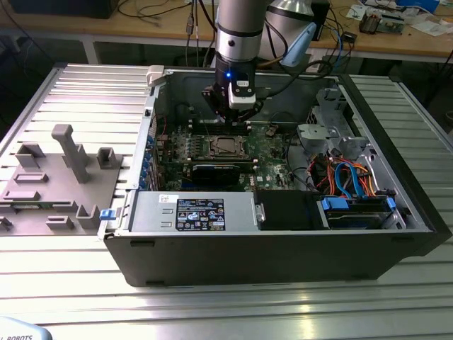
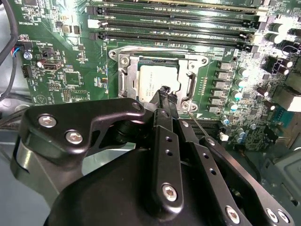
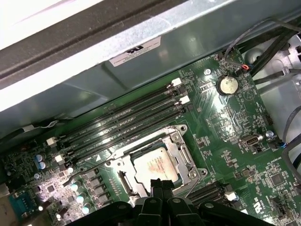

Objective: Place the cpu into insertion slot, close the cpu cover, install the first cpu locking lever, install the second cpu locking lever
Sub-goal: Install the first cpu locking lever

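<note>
Gripper [image 2: 167, 94] tips pressed together at the cpu cover [image 2: 126, 75].
We judge the cpu [image 2: 155, 77] seated beneath it; we would press low and evenly near the edge.

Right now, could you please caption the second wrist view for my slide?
Shut claw close over the cpu seated in the insertion slot on the green motherboard.

Computer case [image 1: 283, 241]: lying open on the surface [image 1: 71, 297].
Parts tray [image 1: 49, 191]: on the surface, at the exterior view's left of the case.
Motherboard [image 1: 272, 152]: inside the case.
Insertion slot [image 1: 225, 147]: on the motherboard, just beside the memory slots [image 2: 174, 21].
Cpu [image 2: 155, 82]: in the insertion slot.
Cpu cover [image 2: 126, 70]: flat over the slot, framing the cpu.
Tool [image 2: 167, 92]: above the cover's edge.
Drive cage [image 1: 354, 205]: in the case, at the exterior view's right of the motherboard.
</note>
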Motion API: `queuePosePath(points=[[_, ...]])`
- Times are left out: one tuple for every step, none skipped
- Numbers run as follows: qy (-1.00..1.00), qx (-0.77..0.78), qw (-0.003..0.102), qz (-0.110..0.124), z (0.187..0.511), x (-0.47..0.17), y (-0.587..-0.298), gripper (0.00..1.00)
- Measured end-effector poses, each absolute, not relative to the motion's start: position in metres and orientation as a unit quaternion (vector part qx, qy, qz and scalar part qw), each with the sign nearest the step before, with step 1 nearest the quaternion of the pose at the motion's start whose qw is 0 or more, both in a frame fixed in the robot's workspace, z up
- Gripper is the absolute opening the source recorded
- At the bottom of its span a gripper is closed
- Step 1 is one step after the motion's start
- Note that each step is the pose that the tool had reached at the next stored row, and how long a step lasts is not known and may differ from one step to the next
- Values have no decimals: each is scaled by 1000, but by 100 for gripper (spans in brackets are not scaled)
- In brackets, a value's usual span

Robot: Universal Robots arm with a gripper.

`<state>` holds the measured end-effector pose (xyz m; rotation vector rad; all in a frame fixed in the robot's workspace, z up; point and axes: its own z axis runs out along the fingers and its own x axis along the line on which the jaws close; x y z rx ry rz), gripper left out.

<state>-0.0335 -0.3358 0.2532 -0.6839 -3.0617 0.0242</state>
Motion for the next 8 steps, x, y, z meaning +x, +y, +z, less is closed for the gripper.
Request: queuePosePath(points=[[-976,-217,2,8,253,-33,-336,11],[-978,-209,2,8,253,-33,-336,11],[-979,-205,2,8,253,-33,-336,11],[-980,-200,2,8,253,-33,-336,11],[-982,-190,2,8,253,-33,-336,11],[-982,-189,2,8,253,-33,-336,11],[-982,-188,2,8,253,-33,-336,11],[-982,-188,2,8,253,-33,-336,11]])
